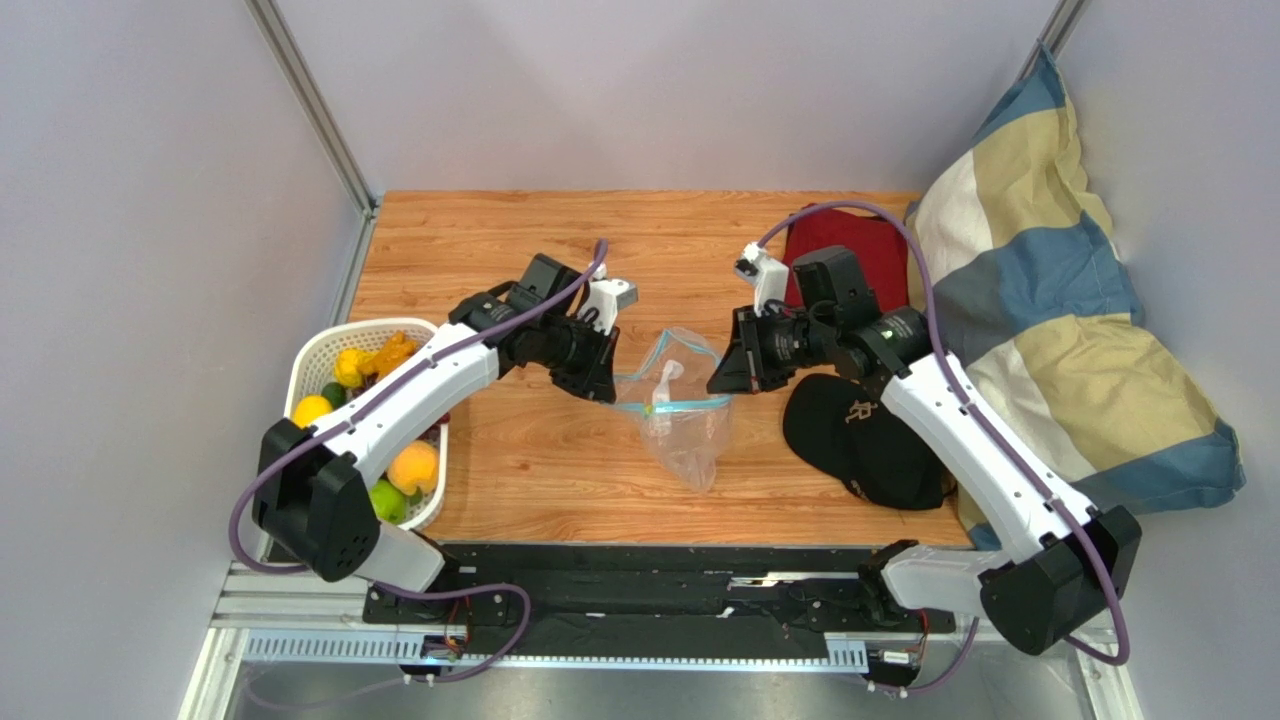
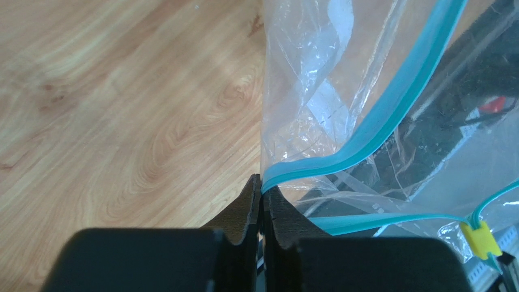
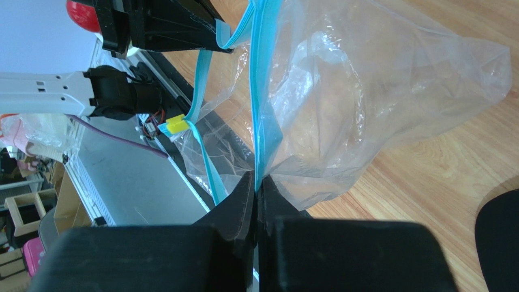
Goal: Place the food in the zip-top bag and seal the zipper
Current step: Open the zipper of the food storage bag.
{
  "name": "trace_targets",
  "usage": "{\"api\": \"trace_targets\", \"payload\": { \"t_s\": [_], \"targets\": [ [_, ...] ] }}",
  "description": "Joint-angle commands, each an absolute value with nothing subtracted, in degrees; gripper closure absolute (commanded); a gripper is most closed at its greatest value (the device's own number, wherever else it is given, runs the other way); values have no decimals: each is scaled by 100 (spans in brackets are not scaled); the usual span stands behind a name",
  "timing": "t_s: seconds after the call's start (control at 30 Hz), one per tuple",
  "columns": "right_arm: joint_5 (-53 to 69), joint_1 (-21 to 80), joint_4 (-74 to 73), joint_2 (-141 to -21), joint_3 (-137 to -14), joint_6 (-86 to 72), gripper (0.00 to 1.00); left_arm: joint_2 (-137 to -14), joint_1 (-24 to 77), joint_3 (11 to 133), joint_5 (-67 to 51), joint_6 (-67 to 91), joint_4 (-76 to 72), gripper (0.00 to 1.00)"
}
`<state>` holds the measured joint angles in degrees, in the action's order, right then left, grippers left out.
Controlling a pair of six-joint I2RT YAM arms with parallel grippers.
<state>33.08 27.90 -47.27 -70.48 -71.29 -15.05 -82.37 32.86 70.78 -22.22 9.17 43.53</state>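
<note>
**Left claw (image 2: pixel 261 184) and right claw (image 3: pixel 256 180) clamped on the empty zip-top bag (image 1: pixel 684 420)**

Each pinches one end of the mouth, holding thin, crinkly clear film over the wooden table (image 1: pixel 511 480). The glossy, rounded food (image 1: pixel 413 465) sits in the white slatted basket (image 1: pixel 311 360) at left, with nothing loaded. The teal zipper (image 2: pixel 390 103) gapes unsealed.

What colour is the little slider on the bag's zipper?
Yellow. The slider on the zipper shows best in the left wrist view.

Wooden table (image 1: pixel 526 495), white slatted basket (image 1: pixel 319 351), black cap (image 1: pixel 864 438), red cloth (image 1: pixel 879 240), checked pillow (image 1: pixel 1052 330)
</note>
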Motion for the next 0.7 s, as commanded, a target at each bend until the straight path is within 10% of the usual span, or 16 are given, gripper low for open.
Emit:
{"api": "trace_targets", "payload": {
  "t_s": [0.0, 0.13, 0.4, 0.67],
  "targets": [
    [3164, 2918, -4439, -7382, -7066, -1415, 96, -8569, 3191, 6883, -2811, 536, 4413, 98],
    [2979, 2918, -4334, -7769, -7154, -1424, 100, -8762, 3155, 6978, -2777, 413, 4464, 99],
    [3059, 2944, -4034, -8086, -7032, -1608, 100, -7536, 2690, 6997, -2988, 9, 4824, 2],
    [3208, 3015, -3665, -7822, -6680, -1731, 100, -6057, 1724, 7504, -2771, -1446, 6563, 3]
  ]
}}
